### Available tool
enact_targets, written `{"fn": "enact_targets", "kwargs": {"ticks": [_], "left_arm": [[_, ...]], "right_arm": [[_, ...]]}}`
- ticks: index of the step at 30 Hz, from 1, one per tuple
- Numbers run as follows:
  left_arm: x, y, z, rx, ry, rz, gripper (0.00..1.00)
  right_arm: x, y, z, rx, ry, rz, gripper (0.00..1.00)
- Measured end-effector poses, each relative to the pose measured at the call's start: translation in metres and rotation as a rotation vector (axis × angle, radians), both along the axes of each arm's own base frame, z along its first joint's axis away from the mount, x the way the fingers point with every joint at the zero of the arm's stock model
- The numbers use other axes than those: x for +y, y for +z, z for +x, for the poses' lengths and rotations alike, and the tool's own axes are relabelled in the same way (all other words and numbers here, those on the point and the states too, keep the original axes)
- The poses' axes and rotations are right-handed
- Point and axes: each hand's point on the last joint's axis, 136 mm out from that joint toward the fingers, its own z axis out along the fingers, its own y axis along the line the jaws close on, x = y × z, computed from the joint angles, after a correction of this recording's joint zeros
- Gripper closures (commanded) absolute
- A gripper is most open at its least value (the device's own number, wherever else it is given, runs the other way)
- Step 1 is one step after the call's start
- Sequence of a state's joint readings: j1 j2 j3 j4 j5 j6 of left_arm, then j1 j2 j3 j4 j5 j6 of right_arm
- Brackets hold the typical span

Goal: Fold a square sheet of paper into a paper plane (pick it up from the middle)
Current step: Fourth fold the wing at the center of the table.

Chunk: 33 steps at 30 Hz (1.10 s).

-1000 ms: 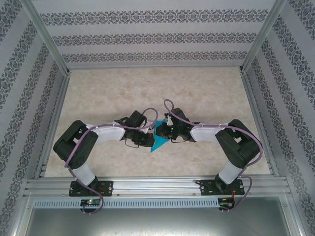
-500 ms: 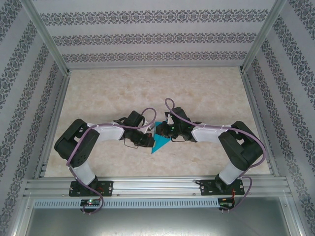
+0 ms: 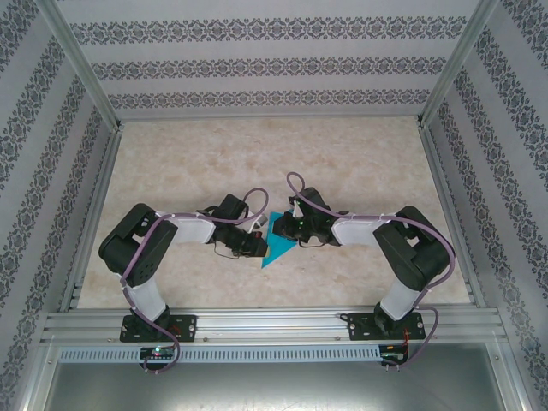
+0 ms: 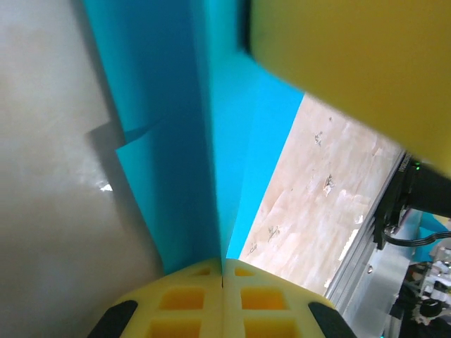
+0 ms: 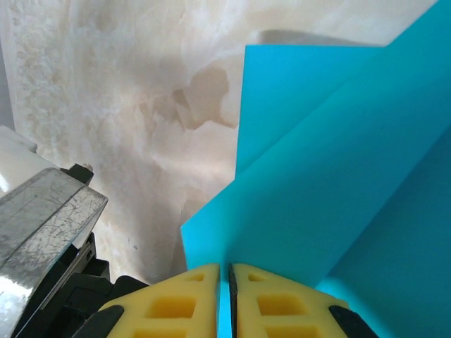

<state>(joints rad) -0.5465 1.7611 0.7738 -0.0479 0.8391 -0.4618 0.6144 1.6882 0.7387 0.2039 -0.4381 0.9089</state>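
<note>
The square sheet of paper [image 3: 276,242] is teal-blue, partly folded, and held just above the table's middle between both arms. My left gripper [image 3: 259,243] is shut on its left edge. In the left wrist view the yellow pads [image 4: 183,299] pinch a sharp crease of the paper [image 4: 169,141] at my left gripper [image 4: 223,262]. My right gripper [image 3: 292,229] is shut on the paper's right side. From the right wrist, layered flaps of the paper [image 5: 338,176] rise out of my right gripper [image 5: 229,267]. A yellow finger [image 4: 352,63] of the right gripper shows at the upper right of the left wrist view.
The beige marble-patterned table top [image 3: 257,154] is walled on three sides by patterned panels. An aluminium rail [image 3: 274,325] runs along the near edge by the arm bases. Part of the left arm [image 5: 42,211] sits close at the lower left of the right wrist view.
Both grippers have shifted slightly and a little more teal paper shows between them. Both have stayed shut on the paper.
</note>
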Motion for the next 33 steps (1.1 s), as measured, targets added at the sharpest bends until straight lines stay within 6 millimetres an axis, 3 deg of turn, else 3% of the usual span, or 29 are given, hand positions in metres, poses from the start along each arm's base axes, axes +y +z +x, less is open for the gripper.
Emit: {"fn": "enact_targets", "kwargs": {"ticks": [7,15,33], "left_arm": [[0.002,-0.002,-0.002,0.036,0.011,-0.016,0.97],[-0.001,0.000,-0.002,0.045,0.001,-0.034,0.97],[0.000,0.008,0.004,0.058,0.013,-0.071,0.97]], "right_arm": [[-0.004,0.018,0.005,-0.039,-0.013,0.023,0.87],[0.015,0.014,-0.010,-0.029,0.058,0.031,0.87],[0.007,0.011,-0.007,-0.033,0.034,0.020,0.87]]}}
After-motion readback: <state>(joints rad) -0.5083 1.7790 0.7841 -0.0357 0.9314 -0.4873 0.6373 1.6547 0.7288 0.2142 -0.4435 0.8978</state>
